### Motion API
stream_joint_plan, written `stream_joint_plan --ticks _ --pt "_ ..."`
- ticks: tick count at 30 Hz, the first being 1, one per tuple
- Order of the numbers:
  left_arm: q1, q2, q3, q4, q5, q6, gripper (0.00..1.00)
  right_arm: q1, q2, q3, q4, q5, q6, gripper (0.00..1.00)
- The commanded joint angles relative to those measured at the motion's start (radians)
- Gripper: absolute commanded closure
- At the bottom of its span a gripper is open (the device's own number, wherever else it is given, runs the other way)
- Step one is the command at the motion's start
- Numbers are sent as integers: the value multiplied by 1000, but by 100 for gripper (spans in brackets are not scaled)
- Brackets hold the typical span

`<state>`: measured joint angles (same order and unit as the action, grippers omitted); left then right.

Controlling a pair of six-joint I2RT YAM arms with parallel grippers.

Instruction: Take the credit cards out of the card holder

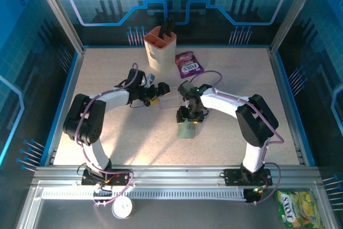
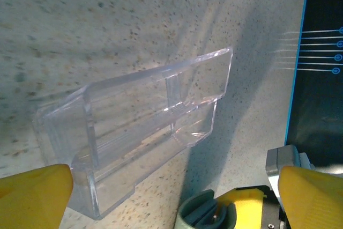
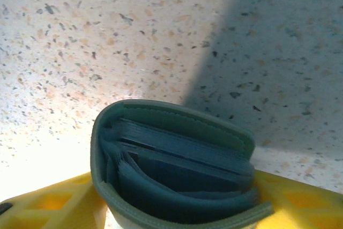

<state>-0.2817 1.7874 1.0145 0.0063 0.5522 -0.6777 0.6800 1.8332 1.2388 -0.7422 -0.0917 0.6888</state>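
The card holder [image 3: 171, 175] is a grey-green folded wallet, seen end-on with dark sleeve edges stacked inside. My right gripper [image 3: 174, 210] is shut on it, one yellow finger on each side. From above, the card holder [image 1: 187, 130] hangs below the right gripper [image 1: 188, 115] near the table's middle. The credit cards are hidden inside the holder. My left gripper [image 1: 157, 94] is open and holds nothing, just left of the right one. In the left wrist view its fingers [image 2: 37, 191] stand wide apart, with the card holder's end [image 2: 206, 213] low between them.
A clear plastic stand [image 2: 134, 127] lies on the table in front of the left gripper. A beige slotted cup [image 1: 159, 48] and a purple candy packet [image 1: 188, 64] sit at the back. A yellow-green packet [image 1: 295, 207] lies beyond the near rail.
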Motion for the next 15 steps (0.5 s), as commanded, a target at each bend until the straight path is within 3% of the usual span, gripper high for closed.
stream_joint_plan --ticks 1,15 --pt "-17 42 60 43 12 -42 1 30 15 34 -3 -40 -18 35" --pt "-58 168 238 24 22 -62 1 108 52 44 -7 -79 19 34"
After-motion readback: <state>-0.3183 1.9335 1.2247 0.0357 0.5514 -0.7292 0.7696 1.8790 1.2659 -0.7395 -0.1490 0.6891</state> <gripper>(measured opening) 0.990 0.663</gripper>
